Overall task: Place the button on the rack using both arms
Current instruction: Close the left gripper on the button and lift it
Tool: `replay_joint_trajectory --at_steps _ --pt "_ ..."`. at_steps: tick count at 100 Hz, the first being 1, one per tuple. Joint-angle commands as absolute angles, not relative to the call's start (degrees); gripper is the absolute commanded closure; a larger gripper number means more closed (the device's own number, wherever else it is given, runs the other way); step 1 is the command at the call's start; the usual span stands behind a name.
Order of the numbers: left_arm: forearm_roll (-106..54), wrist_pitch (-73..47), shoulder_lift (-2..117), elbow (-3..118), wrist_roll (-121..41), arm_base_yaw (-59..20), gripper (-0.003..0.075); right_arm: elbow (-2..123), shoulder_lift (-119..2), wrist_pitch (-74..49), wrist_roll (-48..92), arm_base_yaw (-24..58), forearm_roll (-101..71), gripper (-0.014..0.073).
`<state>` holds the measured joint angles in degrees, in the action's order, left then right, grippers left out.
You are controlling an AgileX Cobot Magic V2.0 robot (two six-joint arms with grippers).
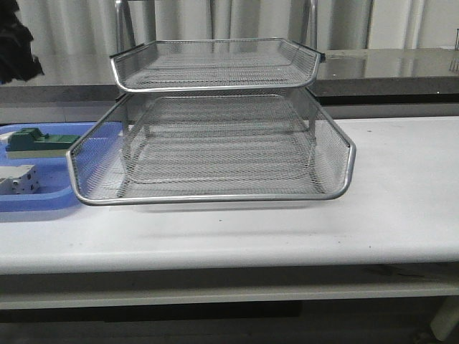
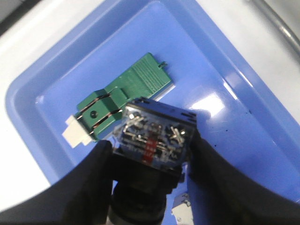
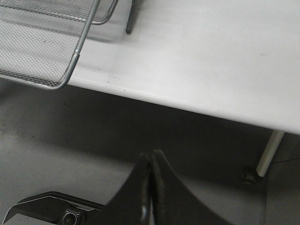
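In the left wrist view my left gripper (image 2: 150,151) is shut on the button (image 2: 154,138), its black fingers (image 2: 89,183) pressing both sides. The button's clear blue rear part with metal contacts faces the camera, its black body sits below, and its red cap is hidden. It hangs over a blue tray (image 2: 243,93). The silver wire-mesh rack (image 1: 215,197) stands mid-table in the front view, where part of my left gripper shows at the top left. My right gripper (image 3: 151,157) is shut and empty, high over the floor in front of the table's edge, with the rack's corner (image 3: 70,70) beyond it.
The blue tray (image 1: 36,204) lies left of the rack, holding a green block (image 1: 36,140) and a white block (image 1: 18,179). The green block (image 2: 126,93) lies under the held button. White tabletop (image 1: 387,201) stretches right of the rack. A table leg (image 3: 267,154) stands near the right gripper.
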<state>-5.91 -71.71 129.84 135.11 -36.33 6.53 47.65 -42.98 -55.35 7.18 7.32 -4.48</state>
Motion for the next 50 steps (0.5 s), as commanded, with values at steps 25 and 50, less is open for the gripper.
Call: replay_joint_trajectory --at_steps 25,50 --pt "-7.62 -73.06 108.23 119.46 -32.74 4.53 0.0741 49.66 -42.67 -52.5 7.17 7.42 -4.35 0.0656" --pt "-13.12 -73.06 94.21 103.82 -32.84 -0.65 0.0741 49.66 -42.67 -52.5 7.17 7.42 -4.35 0.0656"
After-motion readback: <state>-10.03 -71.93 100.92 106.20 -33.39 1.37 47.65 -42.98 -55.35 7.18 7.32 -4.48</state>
